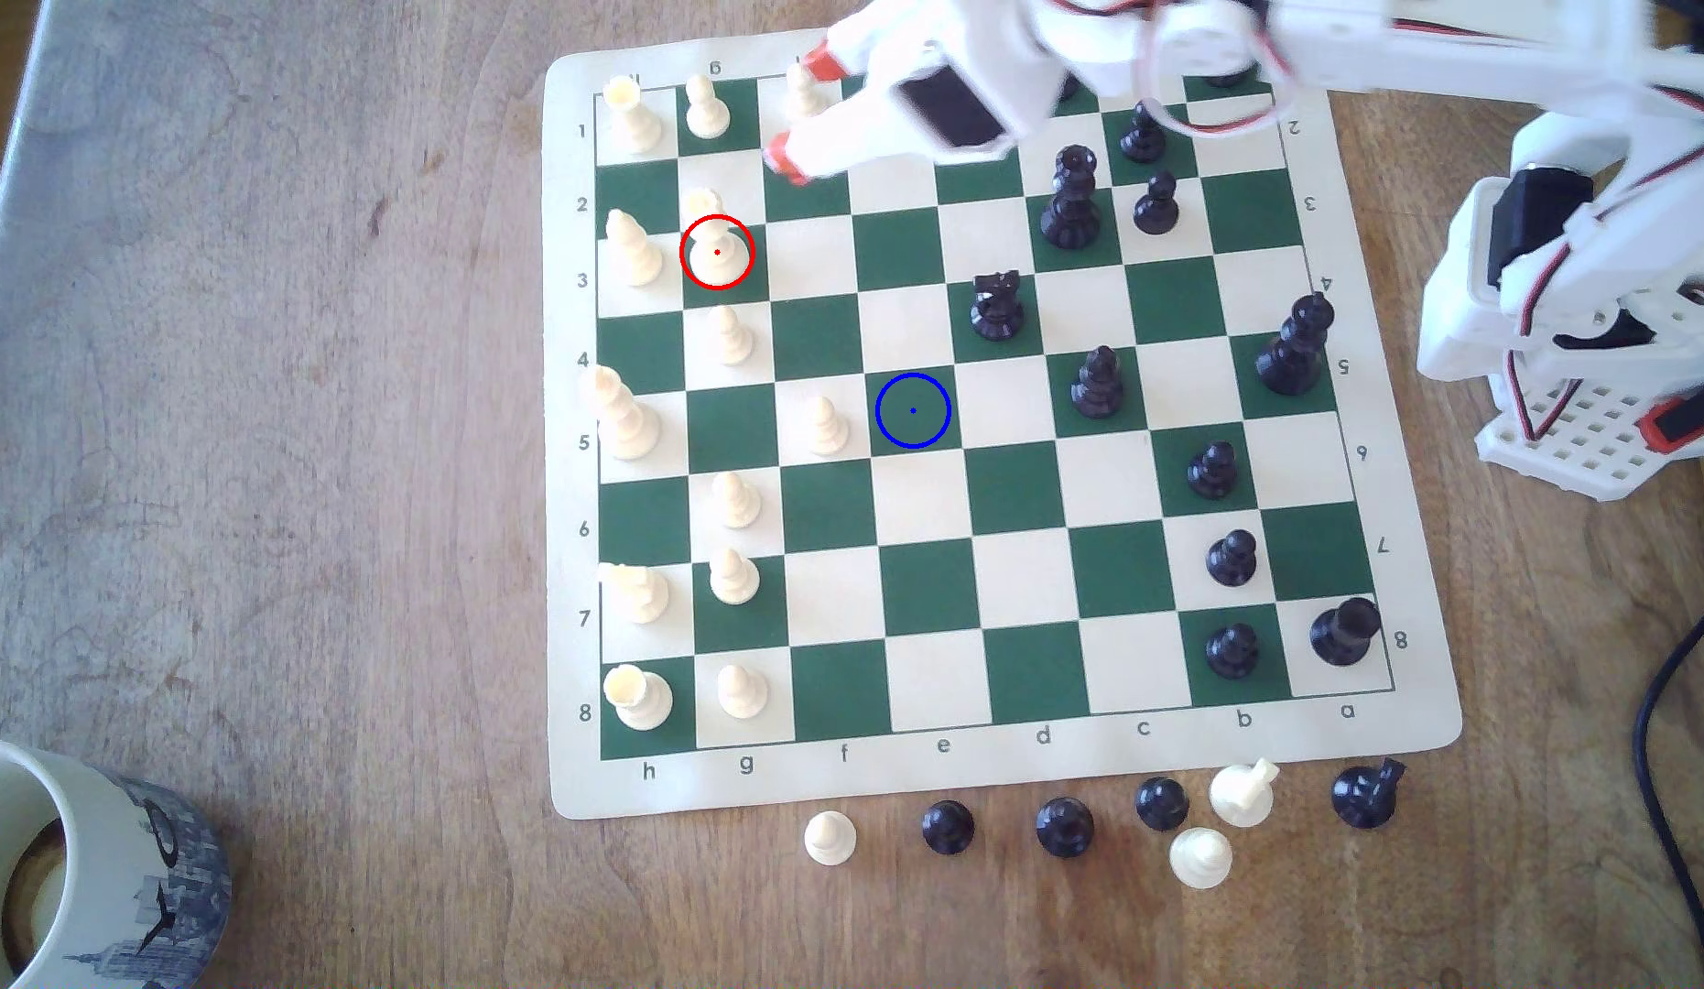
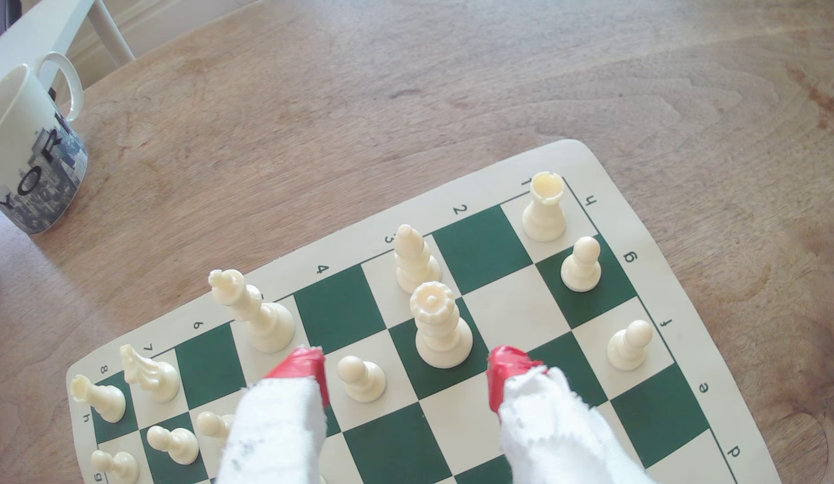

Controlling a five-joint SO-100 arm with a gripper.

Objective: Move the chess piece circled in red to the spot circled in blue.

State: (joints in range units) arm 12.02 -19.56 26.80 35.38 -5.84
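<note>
a wooden table [image 1: 258,380] carries a green-and-cream chessboard [image 1: 1000,751]. the chess piece [image 1: 715,249] stands upright on its red-ringed green square at g3, long axis vertical, jagged crown up. the gripper [image 2: 408,372] hovers near it, red-tipped fingers [image 2: 303,367] spread apart, holding nothing. the spot [image 1: 912,410], blue-ringed, lies well apart toward the board's middle.

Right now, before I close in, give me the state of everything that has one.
pincer: open, empty, red tips apart, short of the crowned piece.
crowned cream piece: upright on its red-ringed green square, untouched.
blue-ringed square: vacant.
cream pawn: upright, on the square next to the blue ring.
mug: upright on the table, off the board.
captured pieces: standing off the board edge.
</note>
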